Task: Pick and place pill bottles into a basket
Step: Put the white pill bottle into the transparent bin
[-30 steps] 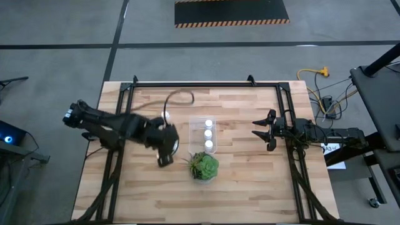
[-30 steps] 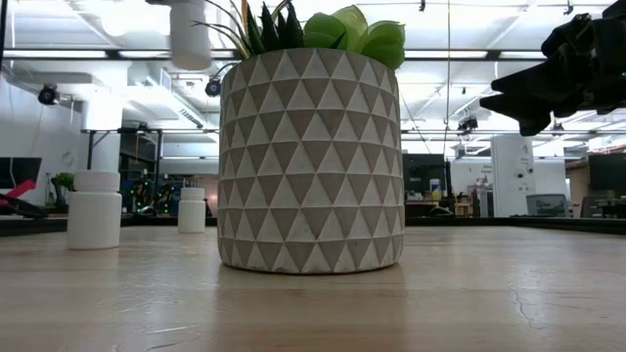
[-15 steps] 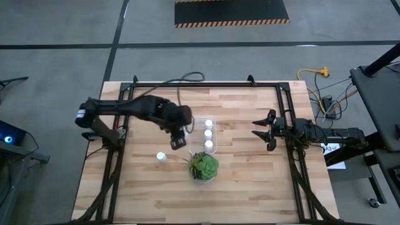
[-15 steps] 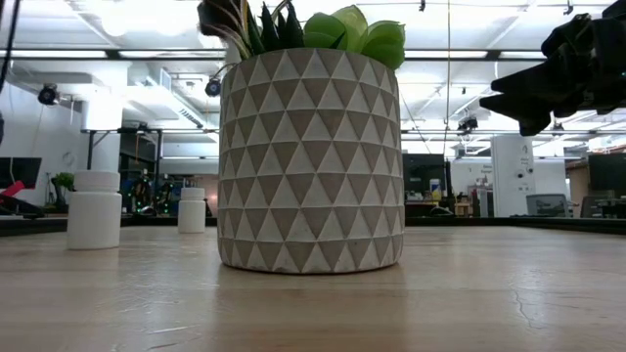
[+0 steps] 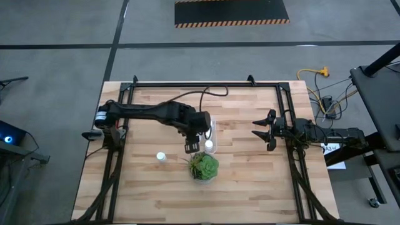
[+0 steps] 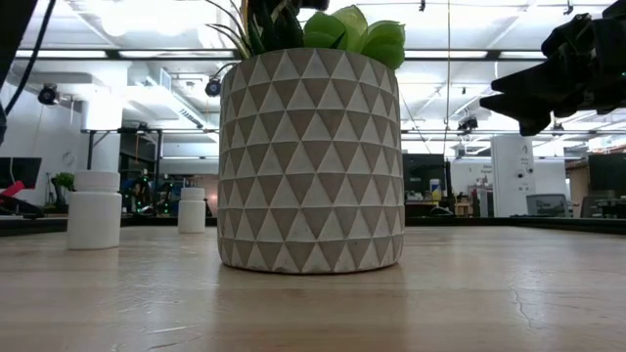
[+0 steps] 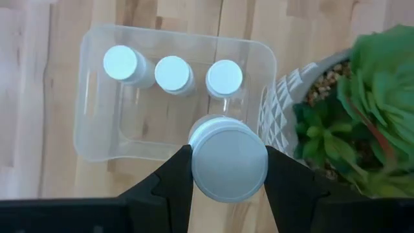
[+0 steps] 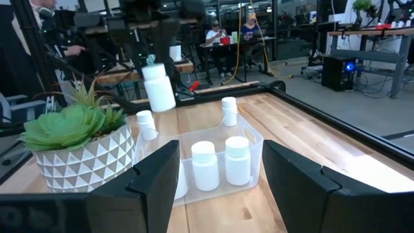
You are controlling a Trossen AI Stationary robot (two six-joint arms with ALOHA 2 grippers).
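My left gripper (image 5: 192, 146) is shut on a white pill bottle (image 7: 228, 162) and holds it in the air over the near end of the basket (image 7: 97, 139), close to the potted plant (image 5: 203, 167). The clear basket holds three pill bottles (image 7: 173, 72) standing in a row along one side. Two more pill bottles stand on the table, one left of the plant (image 5: 161, 157) and one beyond the basket (image 8: 228, 111). My right gripper (image 5: 255, 129) waits open at the table's right side, level, with nothing between its fingers. My left gripper pinches the bottle's cap (image 7: 197, 163) between its two fingers, one on each side. The fingers come from above, pointing steeply down. The bottle's body (image 8: 162, 94) hangs below them, slightly tilted, lifted clear of the table and the basket.
The plant in its triangle-patterned pot (image 6: 311, 161) stands just near of the basket. Black frame rails (image 5: 206, 84) run along the table's far, left and right edges. Bare wood lies near the front edge.
My left gripper has carried the held bottle toward the table's right, from left of the plant to over the basket's near end, rolling its wrist on the way. The bottle standing left of the plant came into view as the arm passed.
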